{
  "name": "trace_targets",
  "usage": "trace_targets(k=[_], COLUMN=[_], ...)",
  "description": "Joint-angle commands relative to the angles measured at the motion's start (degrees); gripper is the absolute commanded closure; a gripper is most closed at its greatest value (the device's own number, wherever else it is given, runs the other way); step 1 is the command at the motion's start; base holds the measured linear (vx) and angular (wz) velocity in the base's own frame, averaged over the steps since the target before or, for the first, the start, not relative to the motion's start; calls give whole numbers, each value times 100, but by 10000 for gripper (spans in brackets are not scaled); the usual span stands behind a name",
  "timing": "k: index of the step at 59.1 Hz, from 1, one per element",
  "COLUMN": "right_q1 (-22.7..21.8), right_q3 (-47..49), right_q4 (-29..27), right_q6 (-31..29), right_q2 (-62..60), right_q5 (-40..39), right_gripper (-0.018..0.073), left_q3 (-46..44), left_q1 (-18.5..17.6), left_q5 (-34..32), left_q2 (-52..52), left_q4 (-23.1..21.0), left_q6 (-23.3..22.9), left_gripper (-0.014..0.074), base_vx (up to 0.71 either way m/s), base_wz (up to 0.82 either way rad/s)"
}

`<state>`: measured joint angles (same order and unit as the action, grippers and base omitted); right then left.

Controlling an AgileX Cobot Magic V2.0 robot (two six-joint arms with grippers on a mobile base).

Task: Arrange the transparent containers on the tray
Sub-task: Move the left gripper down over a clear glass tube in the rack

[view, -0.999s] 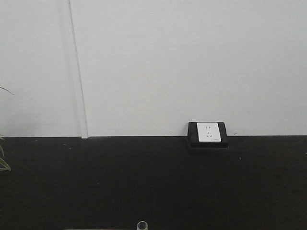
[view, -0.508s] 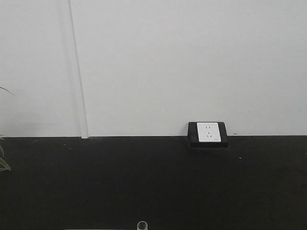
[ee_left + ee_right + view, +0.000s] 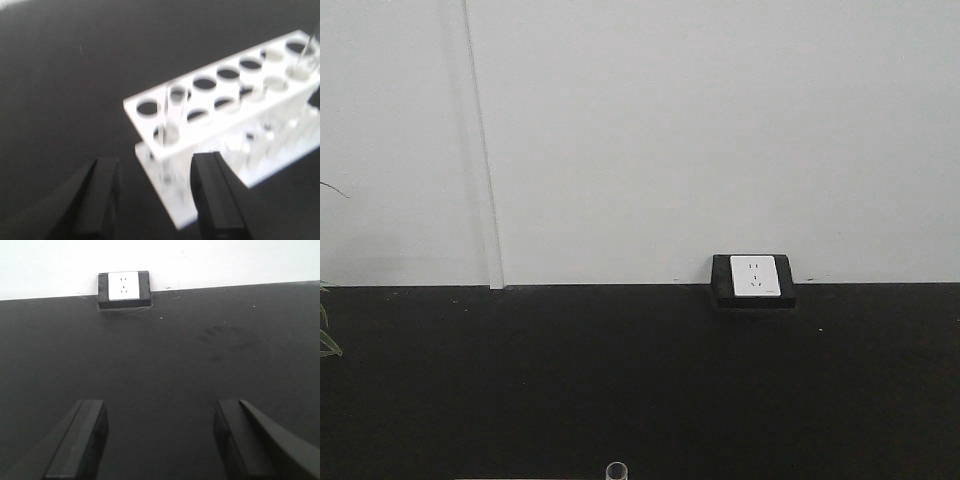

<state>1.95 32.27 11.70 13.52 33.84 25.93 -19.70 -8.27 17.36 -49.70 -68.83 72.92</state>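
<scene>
Black tabletop (image 3: 640,380) runs back to a white wall (image 3: 670,130) with a socket (image 3: 753,277) at its foot. From the front view, little of the work shows: only a round glass rim (image 3: 617,469) at the bottom edge. The tray is in the left wrist view.

The left wrist view holds the action. The tray, a white rack (image 3: 212,95) with two rows of holes, stands on the tabletop, and a clear tube (image 3: 172,115) stands upright in a hole near its close end. The left tool (image 3: 155,162) hangs just short of the rack with its fingers spread wide, gripping nothing, and the tube lines up with the gap between them. The view is blurred, so I cannot tell how near the fingers are to the glass.

The right tool (image 3: 160,407) is also spread and empty, above bare tabletop and facing the socket.

The tube looks light, stiff, smooth and brittle. It will likely slip under a weak pinch and crack under a hard one. The best hold is probably on the bare length above the rack's top plate, just under the flared lip, so the lip can act as a stop. The lift should go straight up, since any tilt would bind the glass in its hole and could drag the light rack along.
</scene>
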Motion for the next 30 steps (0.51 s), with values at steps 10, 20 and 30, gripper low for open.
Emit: trace_targets(k=[10, 20, 30], right_q1=[-17, -17, -17], right_q3=[194, 194, 194], right_q4=[98, 98, 98], right_q6=[-27, -27, -27], right_q2=[42, 42, 42], right_q5=[-424, -424, -424], right_gripper=[36, 36, 36], left_q3=[-576, -1043, -1137], left_q1=[-31, -31, -31], left_q5=[-235, -446, -953], left_q2=[30, 30, 30], left_q4=[3076, 3949, 4183], left_q6=[-3763, -4431, -5195], left_gripper=[142, 142, 142], base_vx=[0, 0, 0], base_wz=[0, 0, 0])
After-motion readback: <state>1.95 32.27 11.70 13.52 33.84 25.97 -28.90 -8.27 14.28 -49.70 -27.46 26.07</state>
